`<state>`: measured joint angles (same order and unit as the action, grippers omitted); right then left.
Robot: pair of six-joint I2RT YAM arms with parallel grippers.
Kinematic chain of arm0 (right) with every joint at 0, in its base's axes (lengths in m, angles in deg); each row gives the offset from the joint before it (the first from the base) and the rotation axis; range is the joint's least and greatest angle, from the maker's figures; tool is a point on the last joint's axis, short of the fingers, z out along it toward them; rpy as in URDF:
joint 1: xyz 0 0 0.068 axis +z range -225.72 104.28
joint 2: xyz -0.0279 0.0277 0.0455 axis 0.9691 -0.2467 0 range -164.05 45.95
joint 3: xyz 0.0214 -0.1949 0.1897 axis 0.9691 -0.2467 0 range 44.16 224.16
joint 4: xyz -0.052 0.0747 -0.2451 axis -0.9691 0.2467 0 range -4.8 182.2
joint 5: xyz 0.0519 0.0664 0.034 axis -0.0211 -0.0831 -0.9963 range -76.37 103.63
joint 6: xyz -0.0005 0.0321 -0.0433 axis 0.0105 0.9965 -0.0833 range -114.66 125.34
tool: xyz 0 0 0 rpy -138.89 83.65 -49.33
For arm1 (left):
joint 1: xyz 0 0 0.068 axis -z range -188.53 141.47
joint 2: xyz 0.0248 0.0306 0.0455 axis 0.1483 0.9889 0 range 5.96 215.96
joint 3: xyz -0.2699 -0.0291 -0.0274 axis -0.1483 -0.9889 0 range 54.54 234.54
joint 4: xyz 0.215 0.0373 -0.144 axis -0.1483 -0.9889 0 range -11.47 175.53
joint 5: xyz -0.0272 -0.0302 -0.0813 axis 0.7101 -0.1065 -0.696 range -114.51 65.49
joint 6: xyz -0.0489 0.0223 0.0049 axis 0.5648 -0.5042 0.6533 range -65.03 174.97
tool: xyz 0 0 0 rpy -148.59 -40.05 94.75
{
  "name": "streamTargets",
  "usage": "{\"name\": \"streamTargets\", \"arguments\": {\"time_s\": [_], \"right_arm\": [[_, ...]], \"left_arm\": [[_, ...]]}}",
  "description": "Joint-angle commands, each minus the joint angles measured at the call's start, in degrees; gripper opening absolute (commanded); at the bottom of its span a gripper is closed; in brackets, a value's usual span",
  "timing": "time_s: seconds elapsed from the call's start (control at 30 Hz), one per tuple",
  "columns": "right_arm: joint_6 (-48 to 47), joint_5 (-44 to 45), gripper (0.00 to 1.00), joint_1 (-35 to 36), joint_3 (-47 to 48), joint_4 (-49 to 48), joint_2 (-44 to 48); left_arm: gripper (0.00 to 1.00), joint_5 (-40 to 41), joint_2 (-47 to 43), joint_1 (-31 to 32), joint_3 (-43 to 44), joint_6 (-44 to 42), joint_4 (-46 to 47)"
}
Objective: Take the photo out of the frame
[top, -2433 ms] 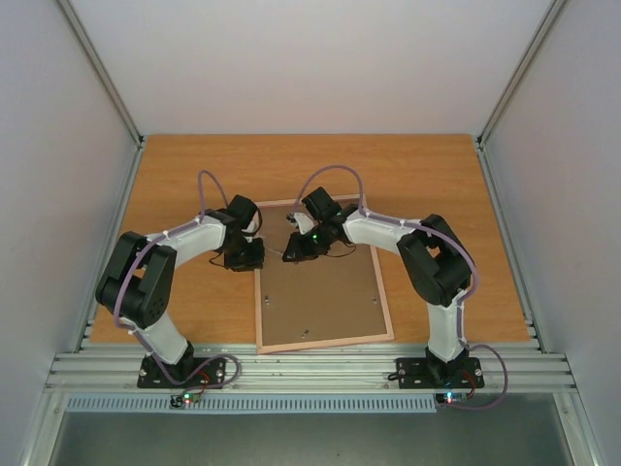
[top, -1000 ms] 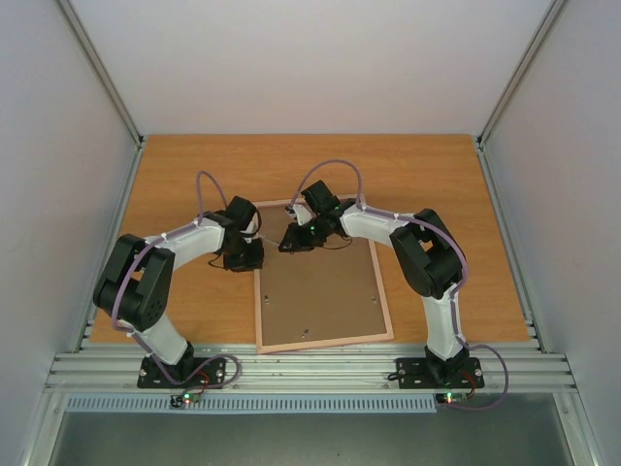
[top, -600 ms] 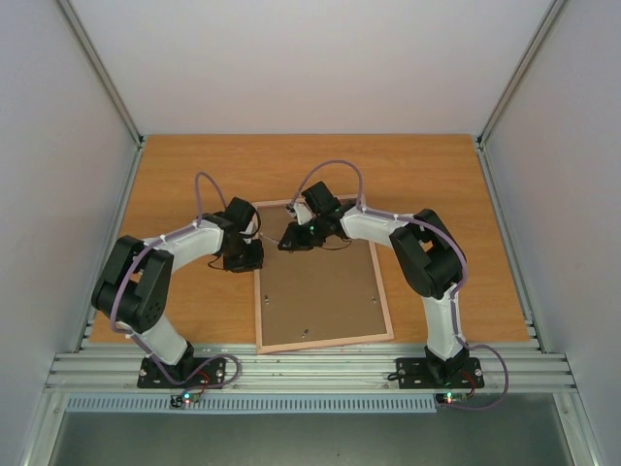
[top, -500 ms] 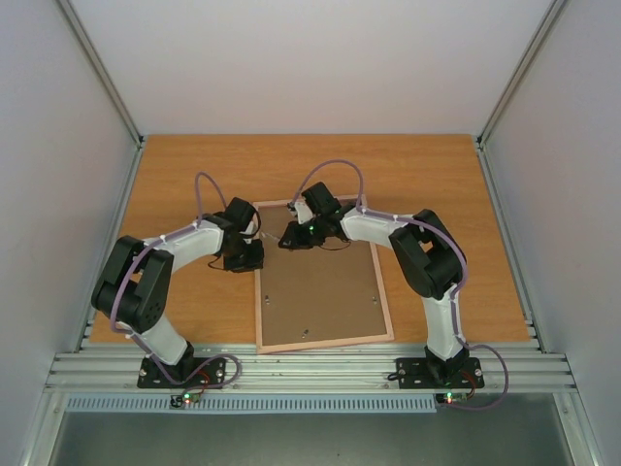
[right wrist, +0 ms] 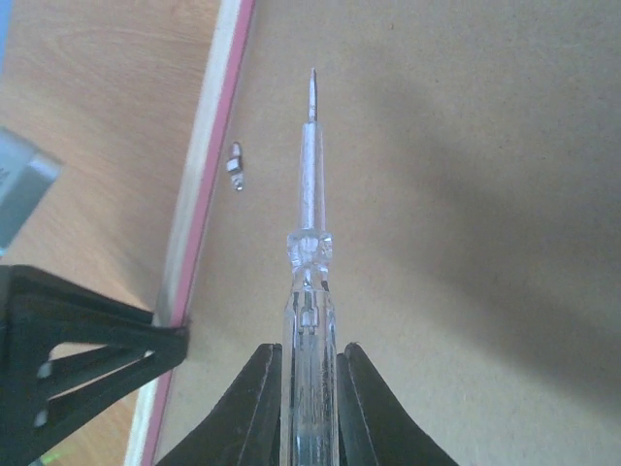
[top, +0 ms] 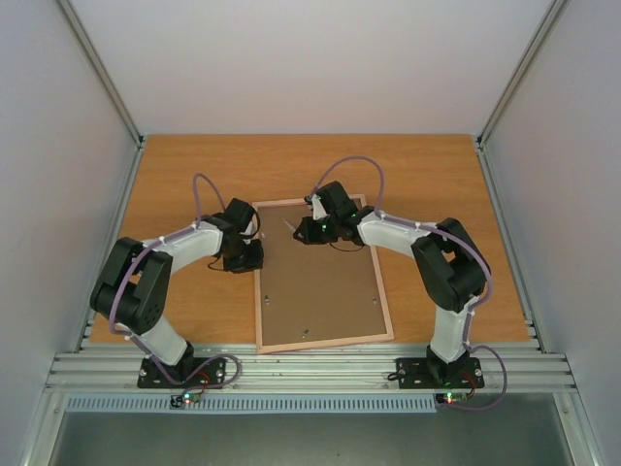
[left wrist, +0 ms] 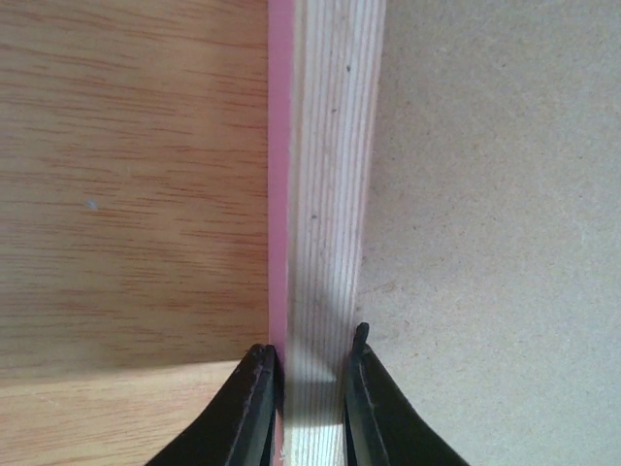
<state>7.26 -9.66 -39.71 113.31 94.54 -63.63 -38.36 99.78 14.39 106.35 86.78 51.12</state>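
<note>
Table (top: 194, 165): wood-grain top, walled on three sides. The frame (top: 325, 343): large thin rectangle lying flat, face down, at the table's centre toward 6 o'clock, light wood back uppermost, with a pink strip showing along its outer edge in the left wrist view and its inner edge in the right one. Backing board (top: 320, 296): plain brown panel filling the frame's opening. Left gripper (left wrist: 310, 369): at the frame's 10 o'clock side, fingers clamped across the left rail, one against the pink outer edge and the other on the inner edge beside the board. Right gripper (right wrist: 309, 388): over the frame's 12 o'clock end, clenched on a clear-handled screwdriver (right wrist: 309, 252). The screwdriver's thin tip points to 12 o'clock in the right wrist view, above the board; contact cannot be told. Small metal tab (right wrist: 235, 167): on the board at the shaft's 9 o'clock, just beside the rail.
</note>
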Motion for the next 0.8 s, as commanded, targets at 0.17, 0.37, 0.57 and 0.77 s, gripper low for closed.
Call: {"name": "streamTargets", "arguments": {"time_s": [0.17,0.37,0.57,0.77], "right_arm": [[-4.70,-5.78,0.01,-0.27,0.08,1.07,4.48],[-3.18,-1.60,0.01,-0.04,-2.26,0.40,5.57],[0.00,3.67,0.01,-2.05,-6.80,-1.60,10.73],[-0.87,6.00,0.01,-3.55,-11.15,-2.17,17.33]], "left_arm": [[0.06,-4.34,-1.26,0.81,-1.89,3.61,-3.88],[0.05,-2.71,-2.51,0.81,-2.06,4.75,-4.16],[0.01,-2.49,-3.89,0.73,-3.04,8.52,-2.72],[0.01,-1.95,-5.34,0.73,-4.29,12.19,-1.66]]}}
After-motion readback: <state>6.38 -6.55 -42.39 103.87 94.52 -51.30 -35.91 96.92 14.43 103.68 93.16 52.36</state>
